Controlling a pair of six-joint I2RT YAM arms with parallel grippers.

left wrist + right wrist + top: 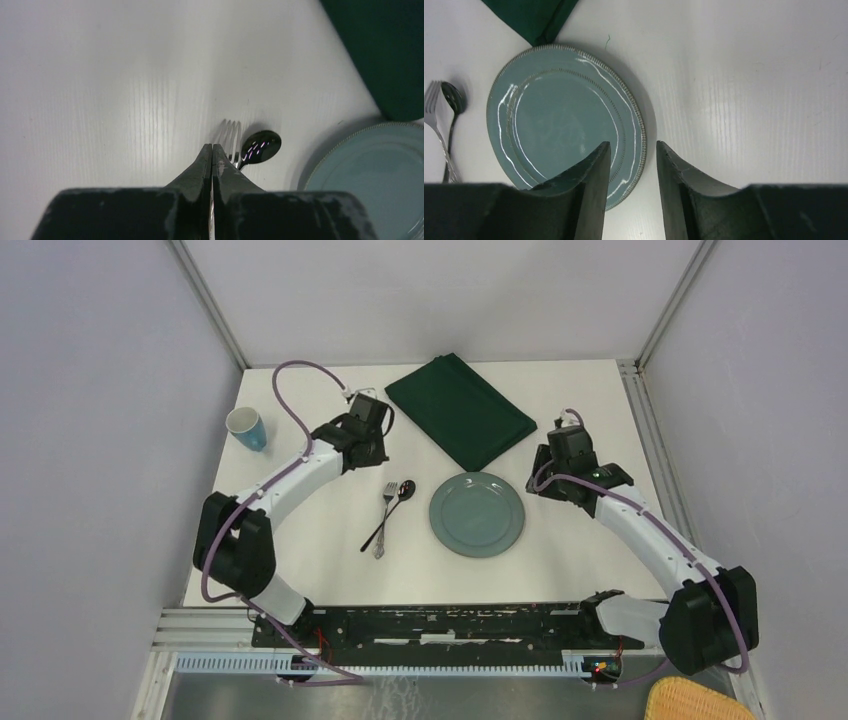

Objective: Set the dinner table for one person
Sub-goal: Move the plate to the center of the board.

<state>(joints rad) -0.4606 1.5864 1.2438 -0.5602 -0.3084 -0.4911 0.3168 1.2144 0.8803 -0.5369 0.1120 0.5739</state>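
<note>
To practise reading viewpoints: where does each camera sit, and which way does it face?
Top: above and behind, looking down on the table; left arm and right arm show.
Left wrist: on that wrist, looking down past the shut left claw at fork and spoon.
Right wrist: on that wrist, looking down past the open right claw at the plate.
Shared: both wrist views show plate, fork, spoon, cloth.

No legible text, label, brand, number or sign on any object in view.
</note>
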